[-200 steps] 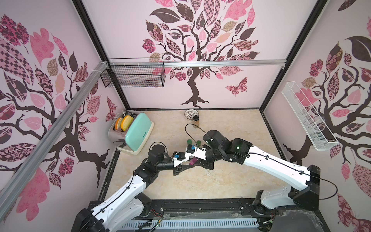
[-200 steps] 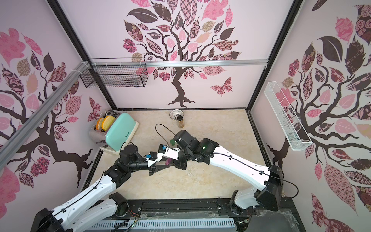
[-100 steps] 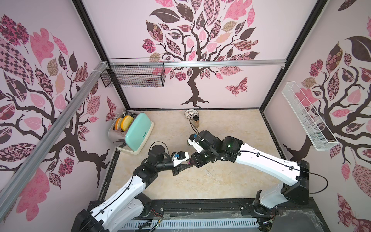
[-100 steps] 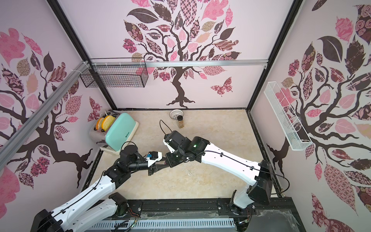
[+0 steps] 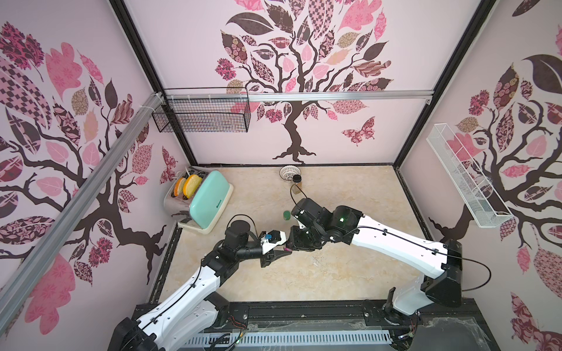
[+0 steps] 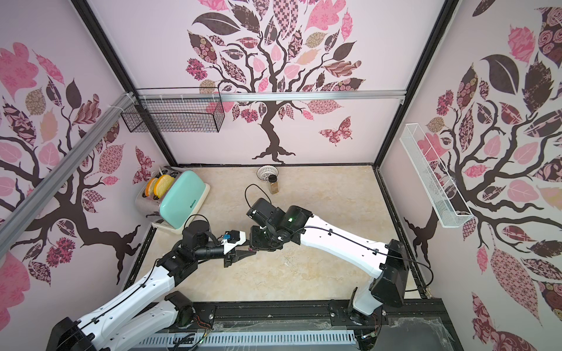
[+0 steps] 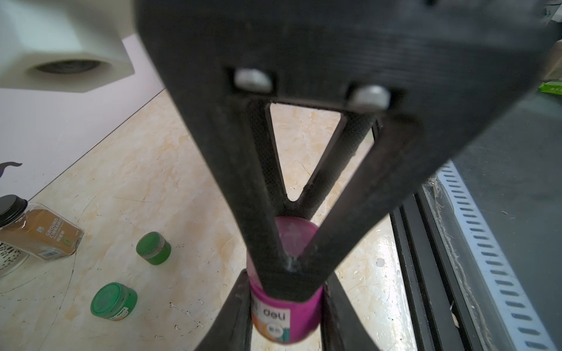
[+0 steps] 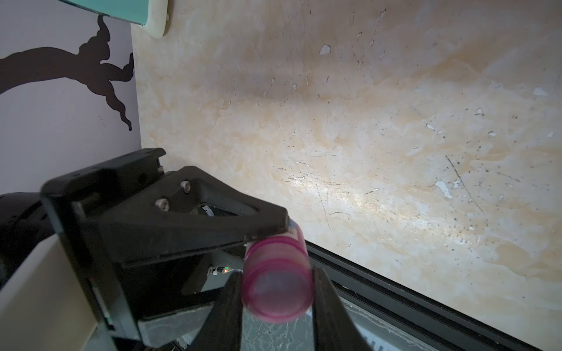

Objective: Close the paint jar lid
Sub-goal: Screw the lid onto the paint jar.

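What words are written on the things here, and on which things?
"GROUND CINNAMO", end curving out of sight: spice jar.
"deli": pink paint jar.
Brand on mint toaster: too small to read.
Label on nearer green jar: too blurred.

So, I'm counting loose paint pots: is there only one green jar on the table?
No, the left wrist view shows one green jar and a second green jar, apart on the table.
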You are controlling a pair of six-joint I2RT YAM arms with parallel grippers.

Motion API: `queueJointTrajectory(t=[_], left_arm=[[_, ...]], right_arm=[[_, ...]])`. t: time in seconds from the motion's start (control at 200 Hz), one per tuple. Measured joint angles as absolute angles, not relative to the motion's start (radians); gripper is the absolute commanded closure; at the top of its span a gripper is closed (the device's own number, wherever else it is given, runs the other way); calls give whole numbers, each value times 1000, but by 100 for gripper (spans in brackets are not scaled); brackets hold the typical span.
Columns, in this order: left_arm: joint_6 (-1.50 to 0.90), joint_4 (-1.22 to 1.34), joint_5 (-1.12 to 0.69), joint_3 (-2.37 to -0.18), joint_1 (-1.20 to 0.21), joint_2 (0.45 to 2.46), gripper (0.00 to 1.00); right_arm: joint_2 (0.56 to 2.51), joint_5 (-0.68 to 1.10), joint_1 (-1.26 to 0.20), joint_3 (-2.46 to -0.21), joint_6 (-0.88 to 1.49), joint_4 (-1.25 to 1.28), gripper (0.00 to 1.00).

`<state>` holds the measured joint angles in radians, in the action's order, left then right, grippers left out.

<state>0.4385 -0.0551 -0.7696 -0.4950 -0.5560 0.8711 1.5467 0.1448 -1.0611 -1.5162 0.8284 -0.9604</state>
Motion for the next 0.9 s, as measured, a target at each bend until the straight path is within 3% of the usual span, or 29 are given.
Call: queueJointTrajectory(t=[0.215,0.51,0.65,0.9], left_arm=[[446,20,-802,-496,-570,857,75],[450,45,-836,-496,-576,856,74],[450,45,-844,-496,-576,856,74],[454,44,-844,-496,-576,857,74]], right_arm=[[1456,85,-1075,-1468,676,-885,35],[1212,64,-1037,-1362,173,-723,21],[1184,91,-1034,-1319,-131,-717,21],[1319,143,-1035,-1359,-410,-812,35]])
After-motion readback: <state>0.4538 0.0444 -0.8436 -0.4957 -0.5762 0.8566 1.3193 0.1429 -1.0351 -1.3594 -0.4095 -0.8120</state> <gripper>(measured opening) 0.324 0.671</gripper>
